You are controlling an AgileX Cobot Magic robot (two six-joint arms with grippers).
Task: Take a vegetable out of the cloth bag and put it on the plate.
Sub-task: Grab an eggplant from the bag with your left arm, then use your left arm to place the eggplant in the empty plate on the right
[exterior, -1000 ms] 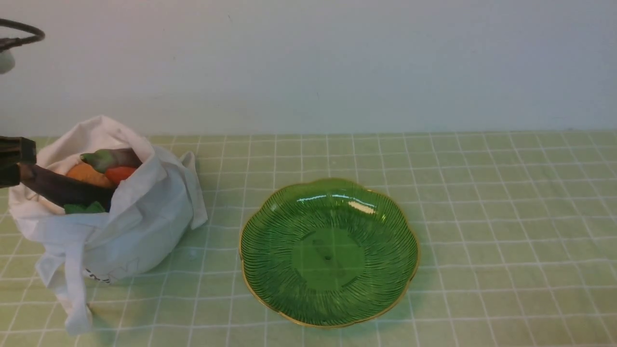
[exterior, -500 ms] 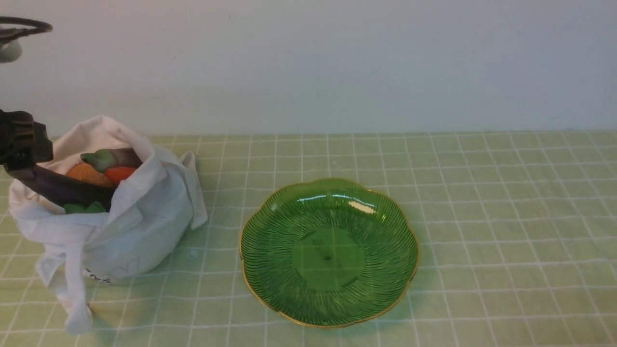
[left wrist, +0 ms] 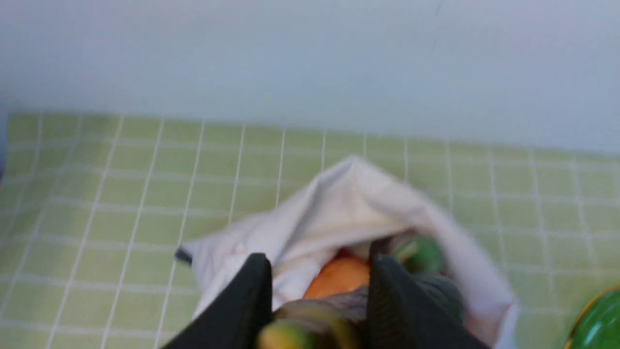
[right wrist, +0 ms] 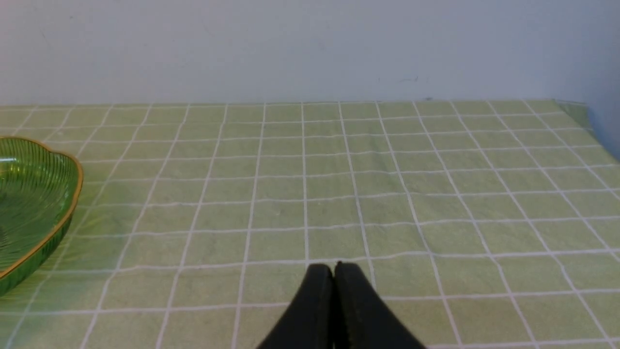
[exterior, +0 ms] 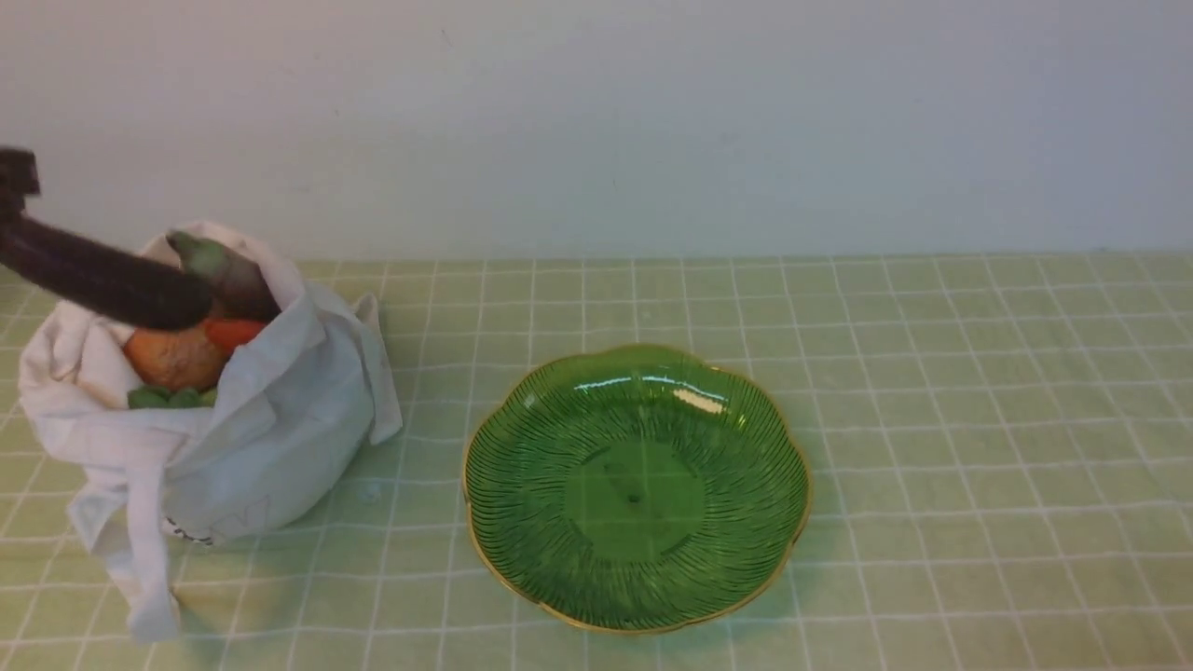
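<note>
My left gripper [exterior: 15,186] shows only at the far left edge. It is shut on the vegetable [exterior: 102,275], a long slim dark purple eggplant, and holds it raised across the top of the cloth bag [exterior: 252,438]. In the left wrist view the eggplant [left wrist: 341,308] sits between the black fingers [left wrist: 244,303] of the left gripper [left wrist: 319,264], above the open cloth bag [left wrist: 339,208]. The green ribbed plate [exterior: 746,522] stands empty to the right of the bag. My right gripper [right wrist: 333,268] is shut and empty above bare cloth, right of the plate [right wrist: 34,194].
In the bag lie a shorter eggplant with a green tip [exterior: 224,270], a round orange-brown vegetable [exterior: 172,359], a red piece [exterior: 233,333] and green pieces [exterior: 168,398]. The bag's strap [exterior: 149,578] hangs to the table's front. A pale wall closes the back.
My left gripper has risen with the long eggplant, lifting it out of the bag's mouth. The shorter green-tipped eggplant has tilted up, and the orange vegetable shows more.
</note>
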